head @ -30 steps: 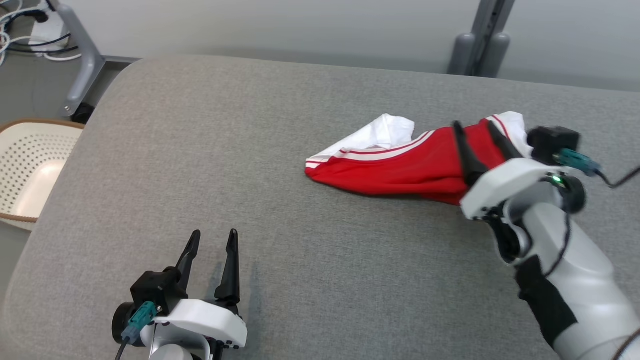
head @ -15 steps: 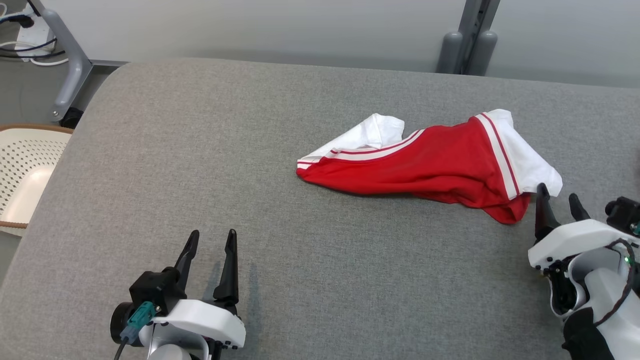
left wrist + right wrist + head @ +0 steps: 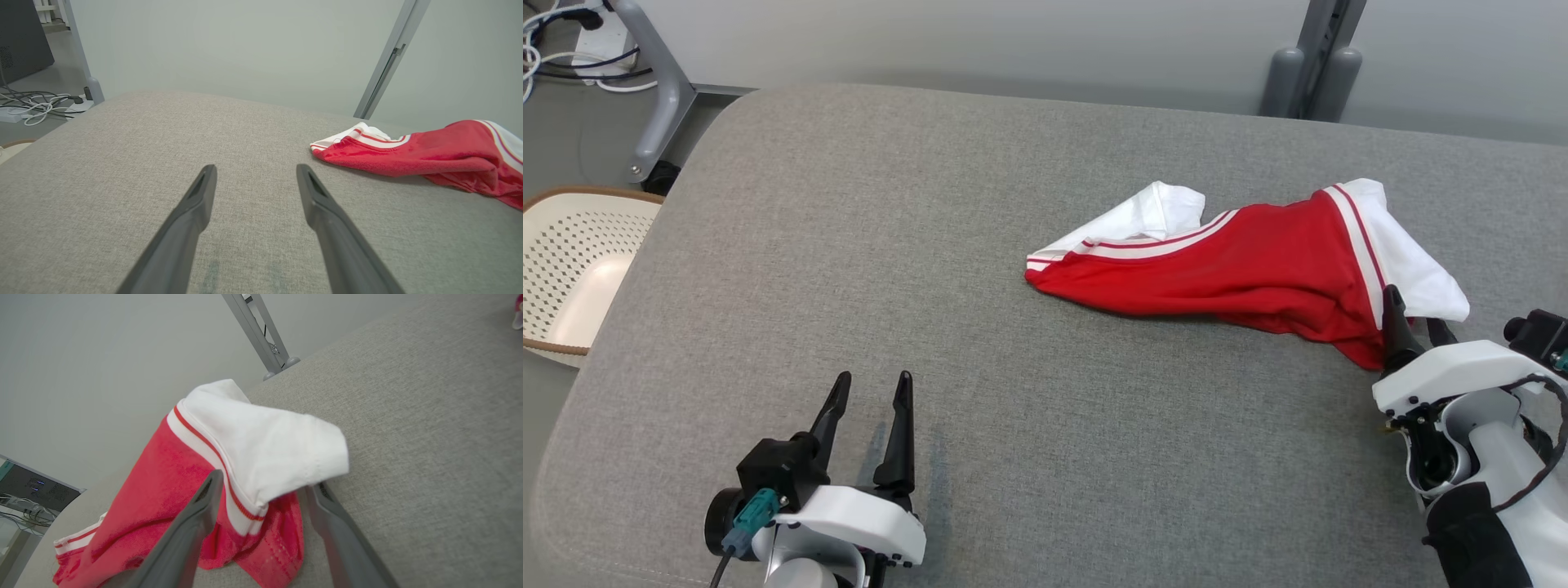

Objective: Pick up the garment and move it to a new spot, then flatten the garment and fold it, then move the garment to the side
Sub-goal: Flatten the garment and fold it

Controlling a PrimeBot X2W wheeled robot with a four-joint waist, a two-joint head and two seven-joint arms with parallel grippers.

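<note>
A red garment [image 3: 1241, 269] with white stripes and white ends lies crumpled on the right half of a grey fabric-covered worktop [image 3: 890, 245]. The right gripper [image 3: 1414, 327] sits at the garment's near right corner. In the right wrist view its jaws stand wide apart, with the white corner drooping between them, not pinched. The left gripper [image 3: 872, 384] is over bare worktop at the near left, well apart from the garment, jaws parted and holding nothing. A perforated cream basket [image 3: 572, 269] stands beside the worktop's left edge.
</note>
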